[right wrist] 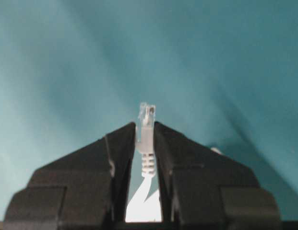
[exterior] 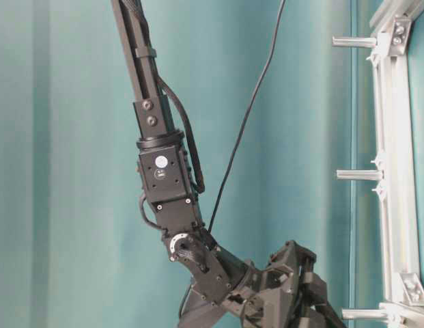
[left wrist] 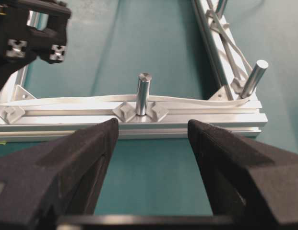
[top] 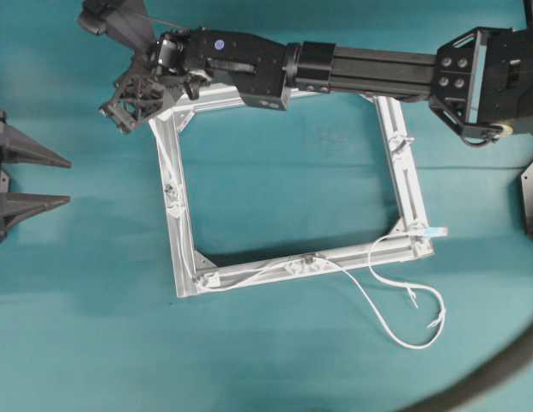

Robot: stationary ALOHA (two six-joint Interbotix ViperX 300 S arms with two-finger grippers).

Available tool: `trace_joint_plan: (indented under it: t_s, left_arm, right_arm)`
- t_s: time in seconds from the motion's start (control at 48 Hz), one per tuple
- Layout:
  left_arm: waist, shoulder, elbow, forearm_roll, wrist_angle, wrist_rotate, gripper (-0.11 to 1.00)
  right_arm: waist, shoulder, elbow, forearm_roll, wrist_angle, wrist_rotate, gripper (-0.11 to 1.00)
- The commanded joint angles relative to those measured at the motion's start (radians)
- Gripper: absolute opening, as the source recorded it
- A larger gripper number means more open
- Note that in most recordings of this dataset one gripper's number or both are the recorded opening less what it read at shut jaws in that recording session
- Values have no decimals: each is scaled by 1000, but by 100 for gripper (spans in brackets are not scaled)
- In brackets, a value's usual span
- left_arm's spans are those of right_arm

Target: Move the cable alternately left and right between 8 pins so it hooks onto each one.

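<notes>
The white cable (top: 402, 342) runs down the left rail of the silver frame (top: 407, 184), along the near rail, then loops loose on the cloth past the near right corner. My right gripper (top: 120, 105) has reached across to the frame's far left corner. In its wrist view the right gripper (right wrist: 145, 127) is shut on the cable's plug end (right wrist: 146, 120). My left gripper (top: 56, 180) rests open left of the frame. In its wrist view the left gripper (left wrist: 152, 125) faces a pin (left wrist: 143, 93), with the cable (left wrist: 91, 99) lying behind that pin. Further pins (exterior: 358, 175) stand along the frame.
A thick dark hose (top: 498, 378) curves across the near right corner of the teal cloth. The right arm's long black link (top: 369, 69) hangs over the frame's far rail. A second pin (left wrist: 254, 76) stands at the frame corner in the left wrist view.
</notes>
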Motion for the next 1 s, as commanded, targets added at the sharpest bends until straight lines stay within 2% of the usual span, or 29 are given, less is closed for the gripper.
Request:
trace_joint_plan:
  t_s: [0.0,0.25,0.458,0.583,0.75,0.979]
  left_arm:
    - [5,6,-12,2,-9,-6,72]
    - [5,6,-15,2,-9,-8,72]
    - [5,6,-17,2,-9,-8,72]
    - [5,6,-18,2,-9,-8,72]
    - [5,6,-18,2,-9,-8,72]
    - [5,6,-18,2,-9,-8,72]
  right_arm:
    - [-12,-29,-32,0,-11,9,14]
    - [-40,-29,-34,-2,-11,21,15]
    - [-51,-32,-31,-21,2,129,15]
    - [-43,-49,-12,-38,0,156,15]
    - [-44,-112,95,-48,-18,173,15]
    - [-41,-247,322,-58,-137,256,15]
